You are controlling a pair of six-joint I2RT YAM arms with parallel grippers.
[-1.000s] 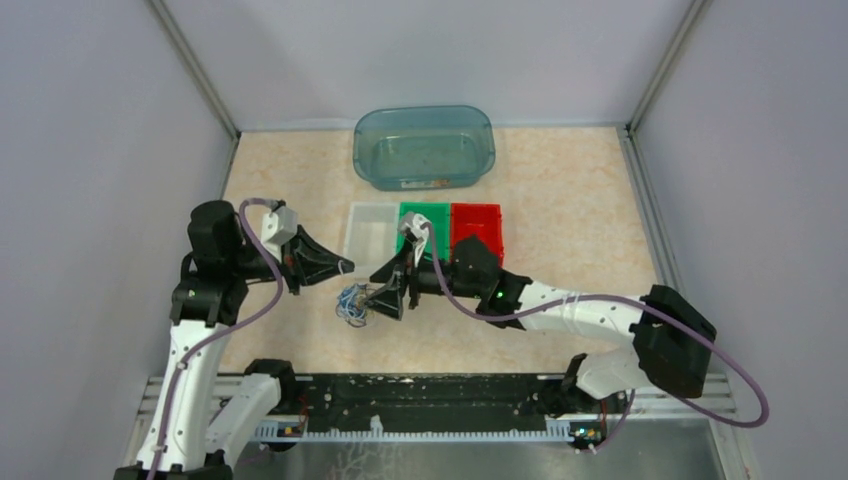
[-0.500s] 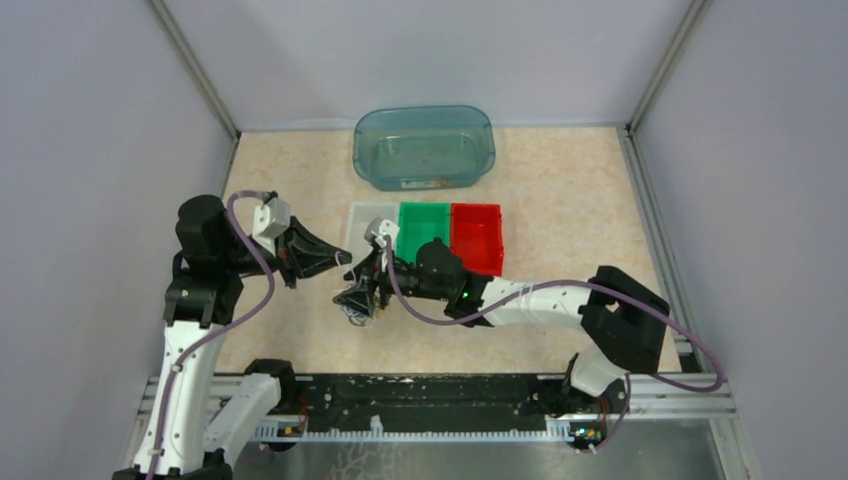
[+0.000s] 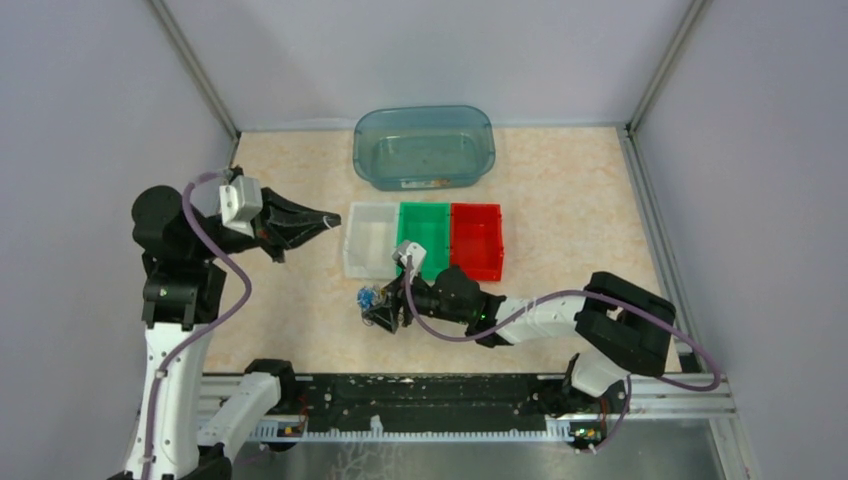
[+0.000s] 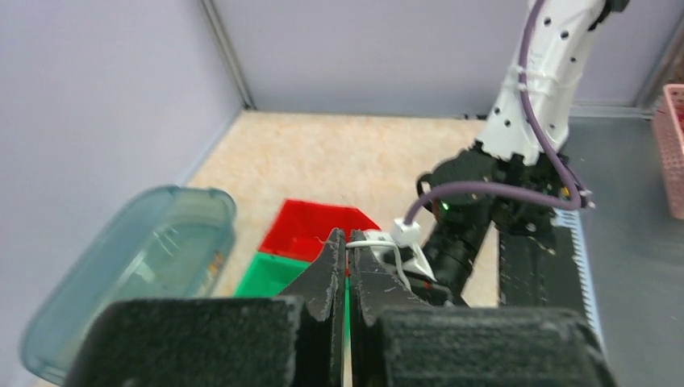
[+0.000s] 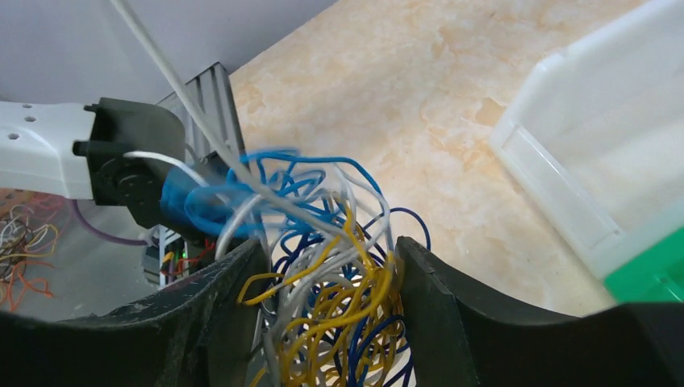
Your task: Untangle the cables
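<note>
A tangle of blue, yellow and white cables (image 3: 370,298) lies low over the table, in front of the white bin. My right gripper (image 3: 379,310) is part open around it. In the right wrist view the tangle (image 5: 339,282) fills the gap between both fingers of my right gripper (image 5: 331,270). One white cable (image 5: 173,76) runs taut up and to the left out of the tangle. My left gripper (image 3: 325,218) is raised to the upper left of the tangle. In the left wrist view my left gripper (image 4: 348,242) is shut on the white cable (image 4: 385,240).
White (image 3: 368,240), green (image 3: 424,232) and red (image 3: 476,238) bins stand in a row at mid table. A teal tub (image 3: 424,146) stands behind them at the back wall. The right arm (image 3: 560,310) stretches low across the front of the table.
My left gripper has pulled up, away from the tangle, with the white cable in it. My right gripper has moved down.
</note>
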